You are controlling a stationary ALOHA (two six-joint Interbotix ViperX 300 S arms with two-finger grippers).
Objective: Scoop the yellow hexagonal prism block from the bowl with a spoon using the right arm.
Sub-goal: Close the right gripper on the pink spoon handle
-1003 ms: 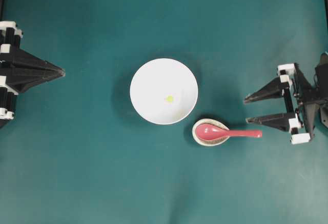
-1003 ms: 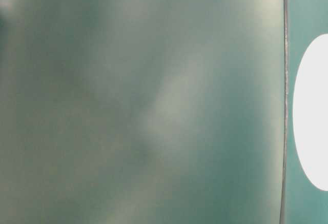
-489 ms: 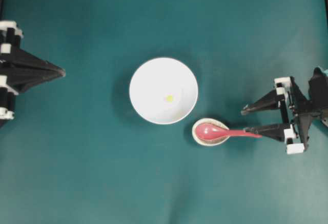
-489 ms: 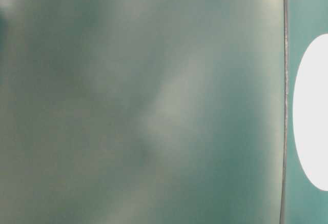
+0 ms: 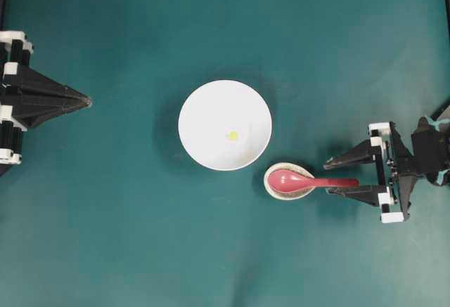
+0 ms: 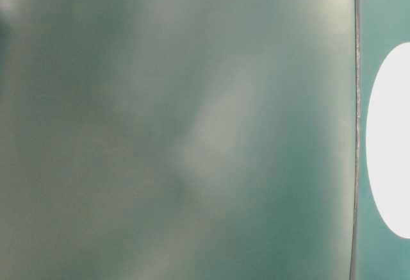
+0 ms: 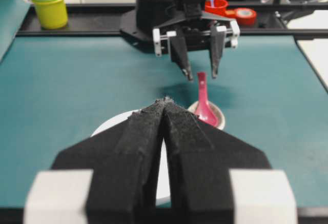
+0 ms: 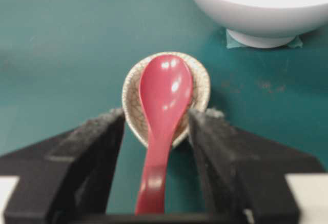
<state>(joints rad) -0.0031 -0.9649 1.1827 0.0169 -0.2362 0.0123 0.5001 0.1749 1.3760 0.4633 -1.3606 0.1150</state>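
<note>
1. Right gripper (image 5: 327, 175) gapes wide, fingers astride the spoon (image 5: 309, 180) handle, not clamped.
2. Spoon's scoop rests in the beige rest (image 5: 289, 180), just beside the bowl (image 5: 211, 110).
3. Yellow block (image 5: 233, 135) lies in the bowl.
4. Left gripper (image 5: 87, 100), well away from the bowl, is pinched together.

White bowl (image 5: 211, 114), yellow block (image 5: 232, 135), pink-red spoon (image 5: 309, 180).

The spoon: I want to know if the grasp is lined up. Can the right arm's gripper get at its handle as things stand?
Probably yes. The right gripper is open, a finger either side of the spoon handle, not clamped on it; the scoop lies in the spoon rest.
</note>
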